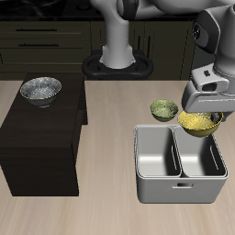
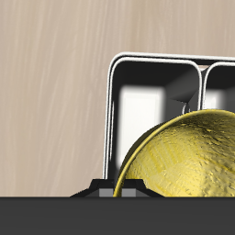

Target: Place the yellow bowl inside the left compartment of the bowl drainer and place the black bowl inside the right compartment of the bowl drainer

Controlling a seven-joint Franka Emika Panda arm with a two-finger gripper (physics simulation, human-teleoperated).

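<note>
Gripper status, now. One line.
Gripper: shut on the yellow bowl, held tilted above the bowl drainer.

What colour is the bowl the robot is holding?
Bright mustard yellow with darker speckles; the yellow bowl shows best in the wrist view.

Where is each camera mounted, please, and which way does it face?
Exterior view: in front of and above the table, facing the robot; shows its base, arm and end effector holding the yellow bowl over the drainer, with the black bowl on a dark cabinet.
Wrist view: on the end effector, looking down past the yellow bowl into the drainer; only a dark edge of the end effector and its fingertips show.
Shared: yellow bowl and drainer.
</note>
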